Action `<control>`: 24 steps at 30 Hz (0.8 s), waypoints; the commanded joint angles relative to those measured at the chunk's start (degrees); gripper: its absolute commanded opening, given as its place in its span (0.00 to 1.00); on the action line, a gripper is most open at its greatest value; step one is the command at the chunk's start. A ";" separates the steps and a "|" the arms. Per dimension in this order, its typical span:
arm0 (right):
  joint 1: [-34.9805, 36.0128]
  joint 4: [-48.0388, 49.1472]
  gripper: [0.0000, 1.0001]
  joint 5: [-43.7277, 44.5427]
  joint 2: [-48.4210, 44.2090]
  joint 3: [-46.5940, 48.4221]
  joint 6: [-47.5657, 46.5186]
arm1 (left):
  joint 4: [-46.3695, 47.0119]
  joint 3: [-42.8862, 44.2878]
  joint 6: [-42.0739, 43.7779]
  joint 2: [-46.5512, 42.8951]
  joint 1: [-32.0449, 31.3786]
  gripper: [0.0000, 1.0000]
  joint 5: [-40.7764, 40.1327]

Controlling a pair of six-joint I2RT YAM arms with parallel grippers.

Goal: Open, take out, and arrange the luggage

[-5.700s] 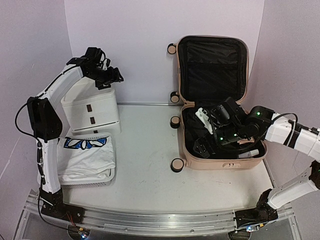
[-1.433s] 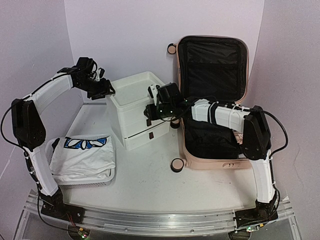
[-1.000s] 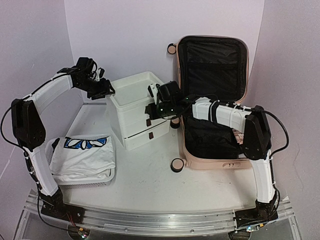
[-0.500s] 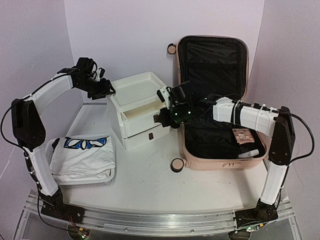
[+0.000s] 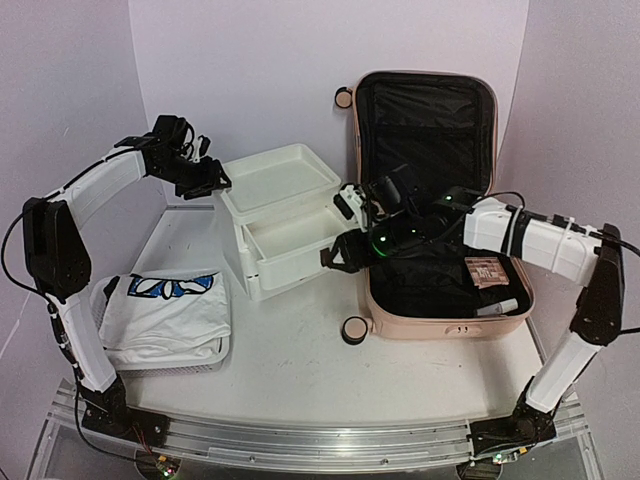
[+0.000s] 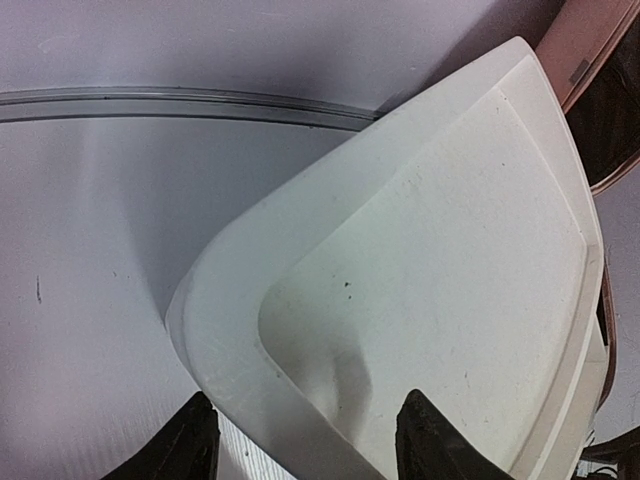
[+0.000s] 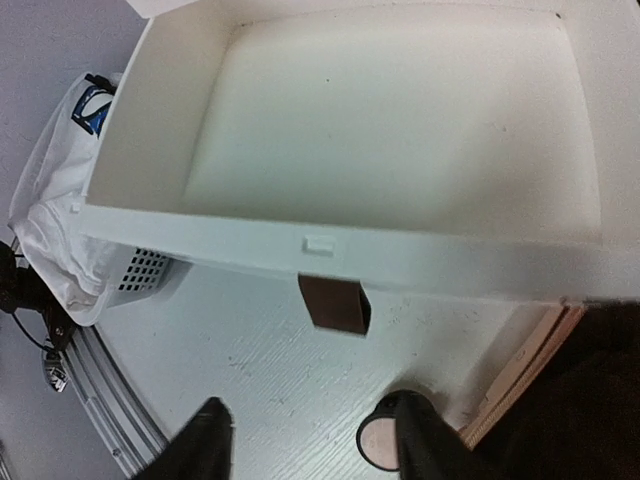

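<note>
Risk, judged: drawer [image 7: 400, 130], far out of drawer unit [image 5: 275, 240], sliding free or tipping it if snagged by right gripper [image 7: 310, 440], spread and empty before brown handle [image 7: 335, 303]. Left gripper [image 6: 305, 450] spread about unit's rear corner. Luggage [image 5: 430, 327] open on worktop [image 5: 300, 350], lid upright, just right of right gripper

Open pink luggage [image 5: 441, 326], drawer unit [image 5: 282, 184], drawer out
</note>
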 commanded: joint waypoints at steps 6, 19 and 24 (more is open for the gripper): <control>-0.05 -15.66 0.81 32.55 -16.36 -4.41 -10.92 | -3.51 -1.46 2.33 -0.97 -0.47 0.61 0.85; -24.42 -32.11 0.93 51.24 3.01 2.78 -20.72 | -3.51 -1.48 1.64 -0.79 -0.48 0.62 3.46; -28.12 -32.41 0.88 48.91 15.71 10.15 -20.89 | -3.46 -1.45 1.59 -1.00 -0.40 0.62 3.90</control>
